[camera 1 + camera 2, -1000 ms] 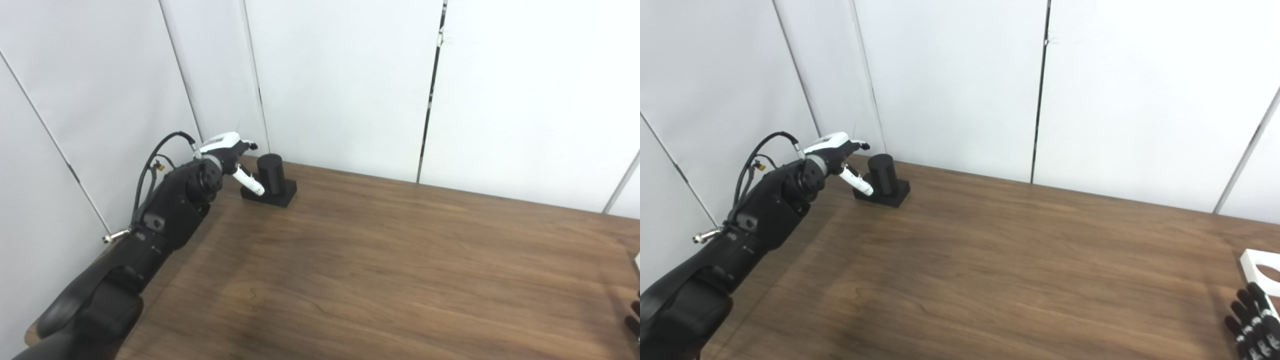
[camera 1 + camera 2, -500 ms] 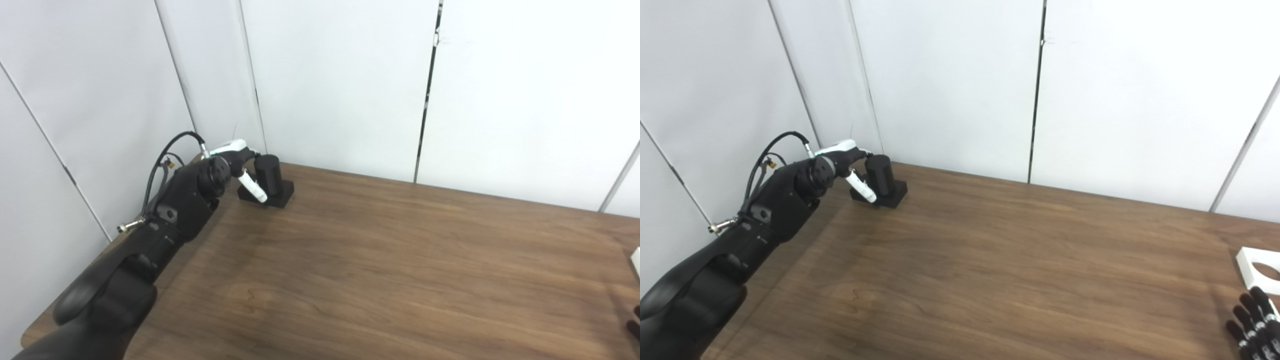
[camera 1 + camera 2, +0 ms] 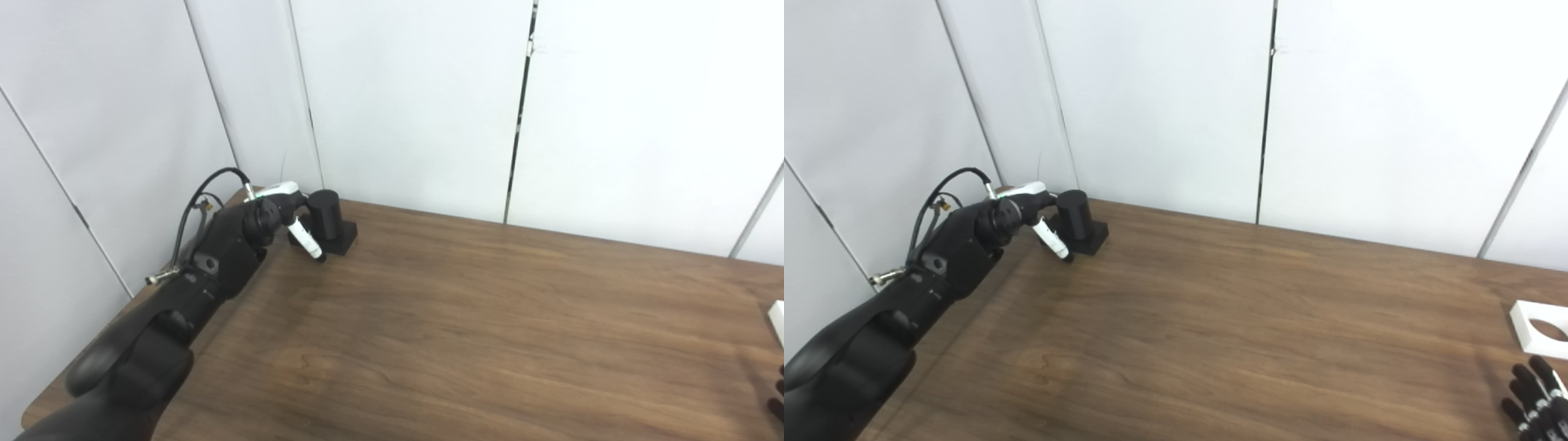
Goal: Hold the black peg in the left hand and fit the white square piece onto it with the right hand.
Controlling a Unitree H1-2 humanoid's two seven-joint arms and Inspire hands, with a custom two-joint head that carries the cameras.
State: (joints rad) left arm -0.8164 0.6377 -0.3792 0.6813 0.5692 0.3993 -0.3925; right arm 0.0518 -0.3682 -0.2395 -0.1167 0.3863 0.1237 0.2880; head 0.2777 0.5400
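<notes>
The black peg (image 3: 324, 213), a short cylinder on a square black base, stands at the table's far left corner. My left hand (image 3: 285, 205) is pressed up against its left side, apart from a white thumb that slants down in front of the base to the tabletop. The fingers are hidden behind the peg; I see no grasp, and the hand looks open. The white square piece (image 3: 1524, 318) with a round hole lies flat at the right edge. My right hand (image 3: 1536, 399) rests just in front of it, fingers spread, holding nothing.
The wooden table (image 3: 465, 324) stretches wide between the peg and the white piece. White wall panels (image 3: 416, 104) close off the back and left sides, right behind the peg. A black cable (image 3: 199, 202) loops off my left wrist.
My left hand has dropped lower and closed in on the peg's side, its thumb tip now down by the base. The camera has shifted slightly. The right hand stays put.
</notes>
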